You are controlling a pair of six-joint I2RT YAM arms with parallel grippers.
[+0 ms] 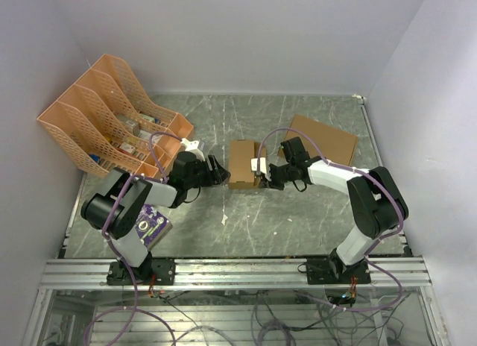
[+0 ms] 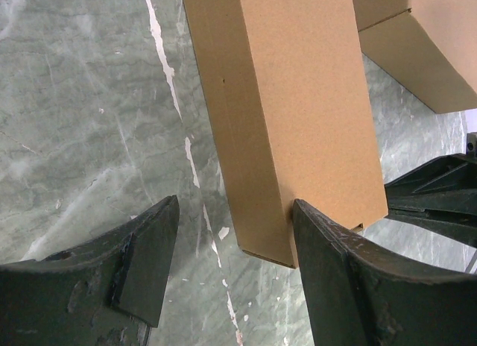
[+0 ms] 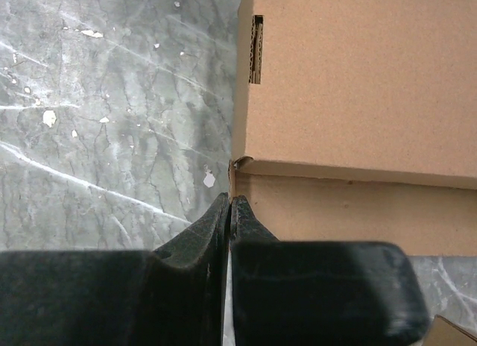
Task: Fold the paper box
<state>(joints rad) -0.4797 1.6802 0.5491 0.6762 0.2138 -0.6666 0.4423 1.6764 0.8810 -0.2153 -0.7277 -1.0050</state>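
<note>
The grey marbled table (image 1: 298, 212) carries an orange file rack (image 1: 104, 115) at 10 o'clock in the top view and a larger flat cardboard piece (image 1: 328, 141) at 2 o'clock. The paper box (image 1: 242, 161) lies at the centre, a narrow shape not yet closed, flat on its broad face with its long axis running roughly 12 to 6 and one short end towards the arms. The left gripper (image 1: 222, 171) sits at the box's 9 o'clock, its fingers spread wide; one is touching or just beside the near corner and nothing is held. The right gripper (image 3: 229, 203) comes in from about 4 o'clock with its fingers pressed together and the tips touching the box's near corner seam. Whether a sliver of card is pinched there I cannot tell. A small tab slot (image 3: 257, 49) shows in the top face. The step looks like finishing the end closure — seating the last flap. The next move probably calls for a short, gentle push along the seam while the left fingers brace the side, since thin card will buckle or slide.
</note>
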